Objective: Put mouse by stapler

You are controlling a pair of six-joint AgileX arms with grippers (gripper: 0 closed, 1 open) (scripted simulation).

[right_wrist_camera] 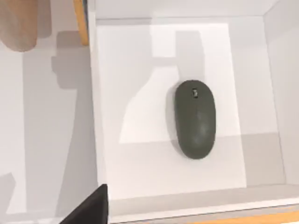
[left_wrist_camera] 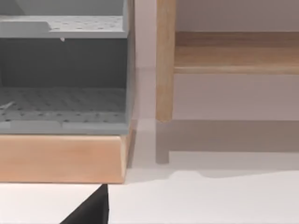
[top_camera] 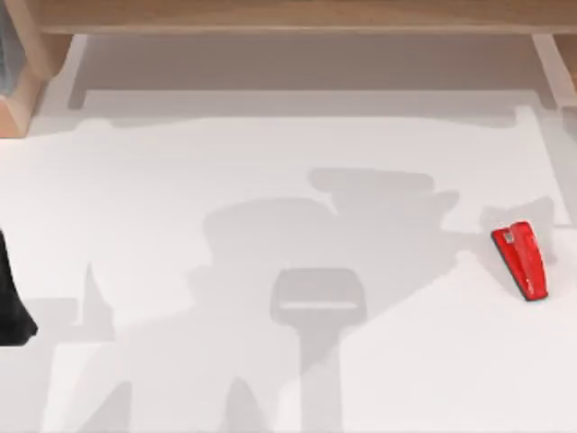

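Lower the right claw squarely over the dark mouse (right_wrist_camera: 195,119) lying in what seems a white tray (right_wrist_camera: 261,158); its opening I cannot tell

The white worktop (top_camera: 270,180) lay under soft light, crossed by broad grey shadows over its middle and near edge. A pale wooden frame (top_camera: 297,13) ran along its far edge, with a wooden post (left_wrist_camera: 164,60) standing on the surface. At the far left corner, a grey perforated shelf unit (left_wrist_camera: 63,70) sat on a light wooden base (left_wrist_camera: 60,158). A shallow white walled tray (right_wrist_camera: 96,116) had an orange-edged rim.
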